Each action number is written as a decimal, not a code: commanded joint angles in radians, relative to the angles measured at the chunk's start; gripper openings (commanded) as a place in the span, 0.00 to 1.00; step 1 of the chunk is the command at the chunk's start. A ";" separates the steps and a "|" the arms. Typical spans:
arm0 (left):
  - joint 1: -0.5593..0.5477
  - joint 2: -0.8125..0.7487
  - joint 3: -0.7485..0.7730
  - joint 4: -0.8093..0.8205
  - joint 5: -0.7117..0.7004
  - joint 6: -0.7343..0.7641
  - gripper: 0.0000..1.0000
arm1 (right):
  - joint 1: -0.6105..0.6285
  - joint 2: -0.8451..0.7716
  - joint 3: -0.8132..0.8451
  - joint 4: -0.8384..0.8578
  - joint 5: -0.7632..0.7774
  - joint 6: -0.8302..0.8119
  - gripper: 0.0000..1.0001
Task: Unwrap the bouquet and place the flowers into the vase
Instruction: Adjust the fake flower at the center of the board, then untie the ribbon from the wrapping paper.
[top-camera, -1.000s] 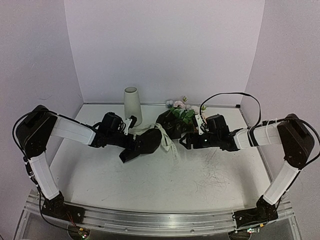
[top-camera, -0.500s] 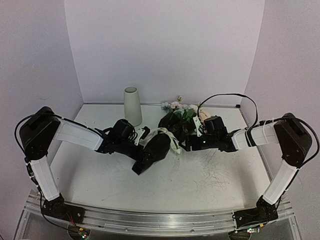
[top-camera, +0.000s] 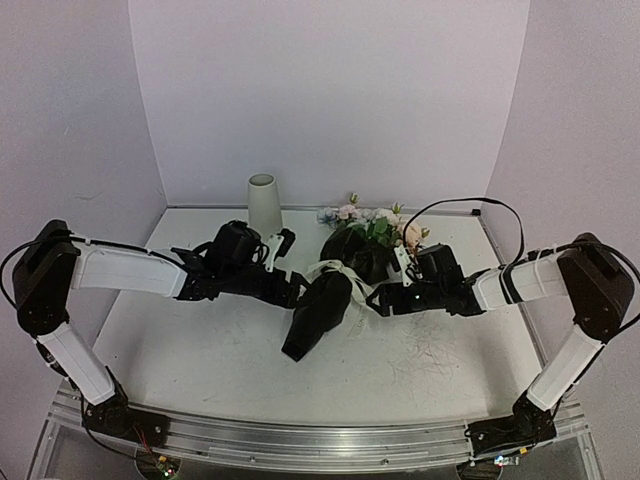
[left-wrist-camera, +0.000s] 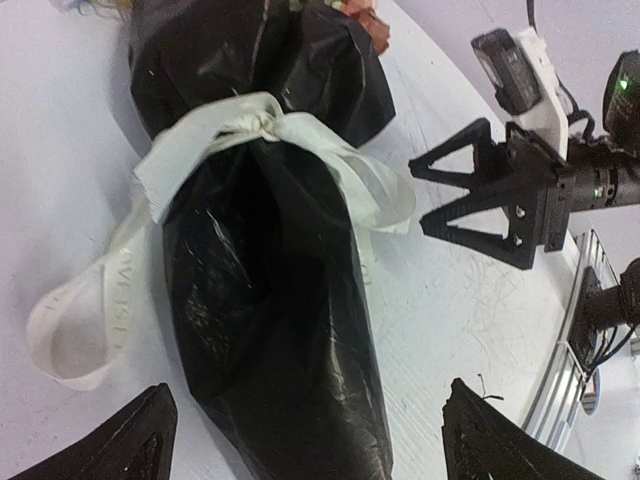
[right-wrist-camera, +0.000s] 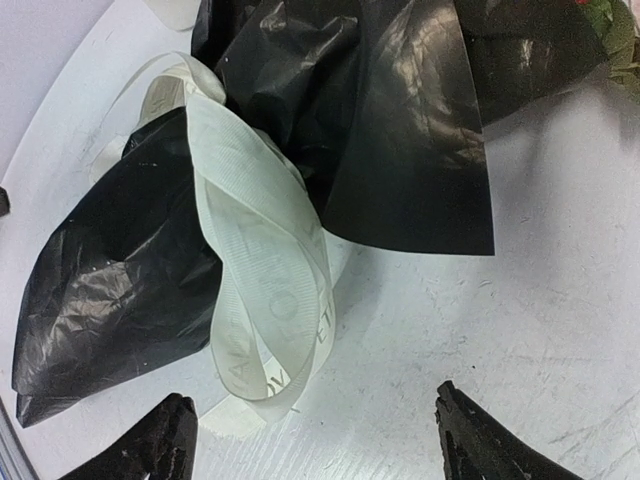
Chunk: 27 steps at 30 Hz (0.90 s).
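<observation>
The bouquet lies on the table, its black paper cone (top-camera: 318, 312) pointing toward the front and its cream ribbon (top-camera: 347, 274) knotted round the middle. The flowers (top-camera: 372, 222) stick out at the back end, pink, white and green. The vase (top-camera: 264, 208), white and upright, stands at the back left. My left gripper (top-camera: 291, 291) is open just left of the cone. In the left wrist view its jaws straddle the cone's narrow end (left-wrist-camera: 275, 340) without touching it. My right gripper (top-camera: 379, 300) is open right of the knot, and a ribbon loop (right-wrist-camera: 268, 300) lies just ahead of its jaws.
Loose black wrapping (right-wrist-camera: 405, 130) spreads behind the ribbon. The right gripper (left-wrist-camera: 480, 200) shows in the left wrist view, close beside the bouquet. White walls close in the table (top-camera: 420, 360) at the back and both sides.
The bouquet has swung so its cone points more toward the front and sits further right. The left arm has reached right after it. The right gripper has shifted slightly right.
</observation>
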<state>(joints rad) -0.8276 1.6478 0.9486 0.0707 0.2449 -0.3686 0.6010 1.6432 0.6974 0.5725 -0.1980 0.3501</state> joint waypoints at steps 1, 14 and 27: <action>0.037 -0.013 0.054 0.015 -0.112 0.005 0.92 | 0.005 -0.025 0.012 -0.028 0.001 0.016 0.86; 0.160 0.148 0.272 0.021 -0.085 0.043 0.66 | 0.057 -0.081 0.001 -0.086 0.094 0.024 0.80; 0.160 0.272 0.342 0.026 0.040 0.090 0.70 | 0.148 -0.060 -0.053 -0.061 0.198 0.095 0.81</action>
<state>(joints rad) -0.6651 1.8900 1.2268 0.0711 0.2365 -0.2954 0.7411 1.5890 0.6634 0.5129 -0.0420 0.4146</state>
